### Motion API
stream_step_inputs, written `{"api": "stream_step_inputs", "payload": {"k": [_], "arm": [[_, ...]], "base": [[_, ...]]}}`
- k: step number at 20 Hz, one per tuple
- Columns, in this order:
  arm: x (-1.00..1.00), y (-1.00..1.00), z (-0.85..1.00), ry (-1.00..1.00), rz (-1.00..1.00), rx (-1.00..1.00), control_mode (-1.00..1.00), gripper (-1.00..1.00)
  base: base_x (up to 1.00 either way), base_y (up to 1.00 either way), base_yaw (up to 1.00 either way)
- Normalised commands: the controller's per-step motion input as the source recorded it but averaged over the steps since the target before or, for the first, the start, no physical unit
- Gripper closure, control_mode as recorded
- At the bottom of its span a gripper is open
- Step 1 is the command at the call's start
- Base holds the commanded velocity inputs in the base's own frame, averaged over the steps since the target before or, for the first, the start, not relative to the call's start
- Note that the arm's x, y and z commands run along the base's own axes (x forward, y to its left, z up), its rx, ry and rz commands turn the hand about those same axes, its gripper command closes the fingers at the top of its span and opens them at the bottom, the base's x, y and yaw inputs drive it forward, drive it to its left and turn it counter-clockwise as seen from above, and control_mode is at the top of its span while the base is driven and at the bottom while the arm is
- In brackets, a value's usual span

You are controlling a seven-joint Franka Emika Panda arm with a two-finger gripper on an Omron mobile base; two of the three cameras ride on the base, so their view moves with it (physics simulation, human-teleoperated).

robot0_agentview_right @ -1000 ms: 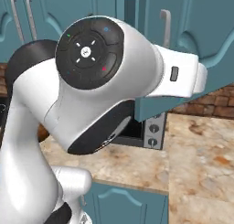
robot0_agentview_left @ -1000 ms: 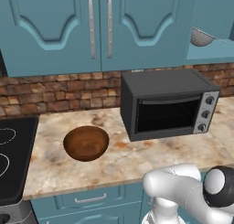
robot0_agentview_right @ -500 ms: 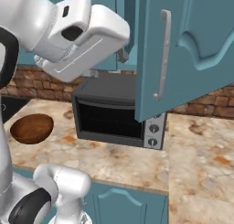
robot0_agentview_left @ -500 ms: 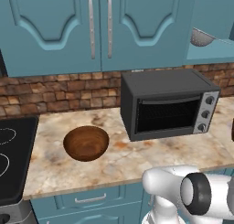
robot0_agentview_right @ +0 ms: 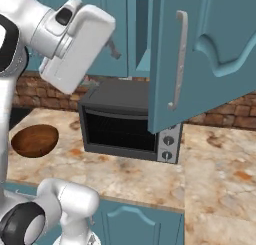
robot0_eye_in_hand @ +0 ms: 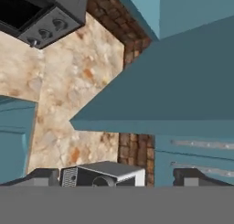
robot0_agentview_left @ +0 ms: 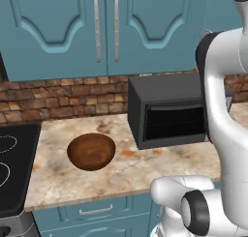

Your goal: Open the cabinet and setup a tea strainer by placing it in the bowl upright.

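White arm raised high, claw (robot0_eye_in_hand: 116,177) fingertips apart.

- bowl (robot0_agentview_left: 91,151) on counter (robot0_agentview_left: 121,170), left of toaster oven (robot0_agentview_left: 169,110), apart from it
- toaster oven at back of counter, against brick backsplash (robot0_agentview_left: 63,99)
- stovetop (robot0_agentview_left: 12,168) at counter's left end, left of bowl
- two-door cabinet (robot0_agentview_left: 104,30) on wall above bowl and backsplash
- cabinet (robot0_agentview_right: 200,54) door swung open, hanging over toaster oven's right end in right base view
- drawer (robot0_agentview_left: 94,211) below counter edge, under bowl
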Motion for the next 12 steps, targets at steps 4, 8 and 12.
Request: {"api": "stream_step_inputs", "payload": {"k": [4,8,12], "arm": [[0.95,-0.12,-0.22,0.49,0.02,-0.05,-1.0,-1.0],[0.73,-0.34,-0.07,0.42,0.03,-0.02,-1.0,-1.0],[0.0,-1.0,-0.04,0.17,0.0,0.02,-1.0,-1.0]], "base": [[0.0,0.0,0.0],[0.0,0.0,0.0],[0.0,0.0,0.0]]}}
